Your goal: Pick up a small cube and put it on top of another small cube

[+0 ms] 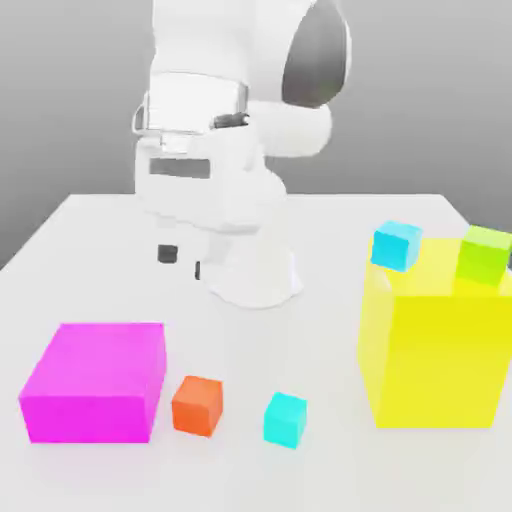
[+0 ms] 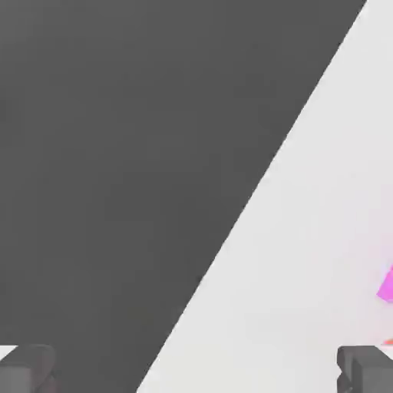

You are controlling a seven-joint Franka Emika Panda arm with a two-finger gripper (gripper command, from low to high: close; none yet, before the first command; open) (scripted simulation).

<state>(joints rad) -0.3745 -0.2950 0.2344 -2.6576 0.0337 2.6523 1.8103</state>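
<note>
The small orange-red cube [image 1: 197, 405] sits on the white table [image 1: 90, 240] near its front, just to the exterior view's right of a large magenta block [image 1: 95, 382]. The small turquoise cube [image 1: 285, 419] rests a short gap further right, apart from the orange one. My gripper [image 1: 183, 262] hangs above the table behind the magenta block, well back from both cubes. In the hand view the gripper [image 2: 196, 372] is open, its two dark fingertips [image 2: 364, 370] spread wide with nothing between them. A sliver of the magenta block [image 2: 388, 284] shows there.
A tall yellow block [image 1: 435, 350] stands at the exterior view's right, with a sky-blue small cube [image 1: 397, 245] and a lime-green small cube [image 1: 484, 255] on top. The arm's white base [image 1: 255, 270] stands at the table's middle back. The hand view shows the table edge [image 2: 253, 207] against dark floor.
</note>
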